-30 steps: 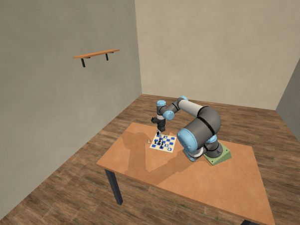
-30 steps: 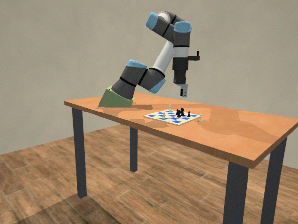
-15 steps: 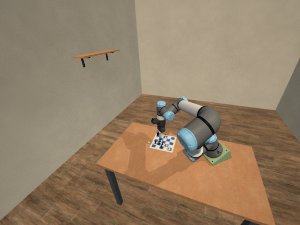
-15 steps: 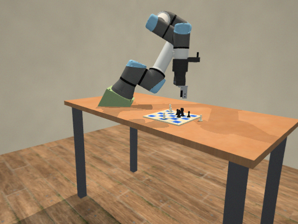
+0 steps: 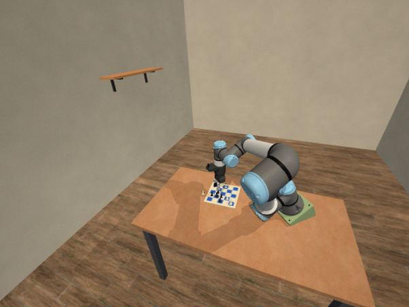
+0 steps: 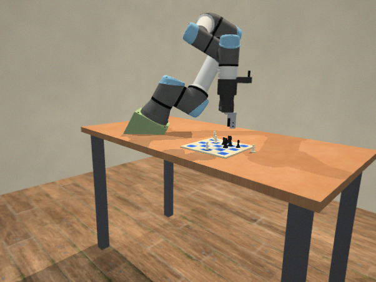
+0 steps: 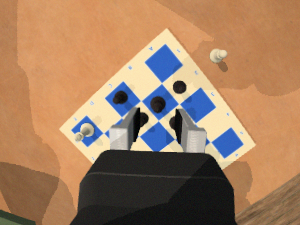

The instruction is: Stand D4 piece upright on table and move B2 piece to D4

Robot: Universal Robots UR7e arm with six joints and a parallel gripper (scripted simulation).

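Our end effector points down above the board, its fingers well apart with nothing held between them. Under it, we see the black B2 piece upright on B2, with the black pawn beside it on A2. At the corner, our white E1 piece stands upright. Off the board, near its numbered edge, a white pawn stands upright on our counter. Farther out, our arm rises from a green wedge, and a shelf hangs on the wall.

Gripper is lower over the board than 0.5 s and 1.0 s ago. Exterior view: fingertips now overlap the far edge of the table (they showed above that edge before). Arm's wrist dropped with it.
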